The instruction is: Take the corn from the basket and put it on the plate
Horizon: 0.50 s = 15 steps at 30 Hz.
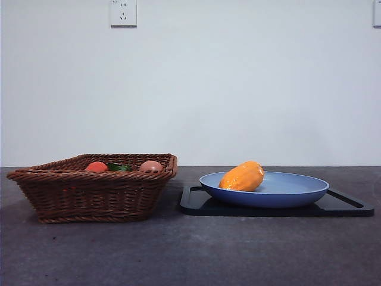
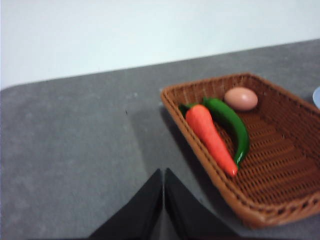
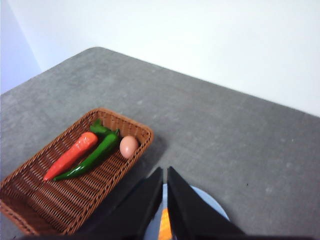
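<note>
both grippers, left (image 2: 163,192) and right (image 3: 164,192), pinched closed, empty, raised above table

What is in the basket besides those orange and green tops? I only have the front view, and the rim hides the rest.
Observer: The orange one is a long carrot, lying flat on the floor of the basket.
Operator: And the green?
Observer: A long green pepper lies alongside the carrot, with an egg at its far end.
Operator: Where are the arms? I see none.
Observer: The right gripper hangs above the plate, fingers shut, with the corn showing just below them. The left gripper waits beside the basket, also shut.
</note>
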Tool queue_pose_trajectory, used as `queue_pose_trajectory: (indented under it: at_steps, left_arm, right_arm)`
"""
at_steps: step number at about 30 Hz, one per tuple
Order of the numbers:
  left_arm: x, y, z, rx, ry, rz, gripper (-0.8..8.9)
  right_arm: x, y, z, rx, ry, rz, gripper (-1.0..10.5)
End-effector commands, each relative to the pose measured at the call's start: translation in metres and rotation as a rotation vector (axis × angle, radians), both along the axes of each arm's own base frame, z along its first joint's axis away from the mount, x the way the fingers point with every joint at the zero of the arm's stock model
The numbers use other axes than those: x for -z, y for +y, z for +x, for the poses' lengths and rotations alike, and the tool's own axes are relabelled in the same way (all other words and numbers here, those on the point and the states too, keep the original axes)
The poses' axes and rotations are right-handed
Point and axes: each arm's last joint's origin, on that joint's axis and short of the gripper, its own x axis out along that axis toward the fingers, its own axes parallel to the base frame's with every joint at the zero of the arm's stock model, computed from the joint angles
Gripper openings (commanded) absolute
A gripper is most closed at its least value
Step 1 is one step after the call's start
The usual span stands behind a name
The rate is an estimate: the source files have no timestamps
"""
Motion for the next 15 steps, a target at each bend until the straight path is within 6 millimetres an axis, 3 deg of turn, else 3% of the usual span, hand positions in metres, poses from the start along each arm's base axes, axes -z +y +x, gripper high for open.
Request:
queue_pose_trajectory:
  at_steps: [1, 6, 15]
  left_arm:
    - [0.009, 0.0, -0.001, -0.008, -0.001, -0.016, 0.08]
    - [0.025, 0.0, -0.003, -0.01, 0.012, -0.026, 0.08]
    - [0.035, 0.0, -0.007, -0.013, 0.036, -0.051, 0.08]
  right_arm:
    - [-0.006, 0.001, 0.002, -0.006, -0.033, 0.0, 0.0]
    - [-0.006, 0.001, 0.002, -0.006, -0.033, 0.0, 0.0]
    - [-0.006, 0.001, 0.002, -0.006, -0.033, 0.0, 0.0]
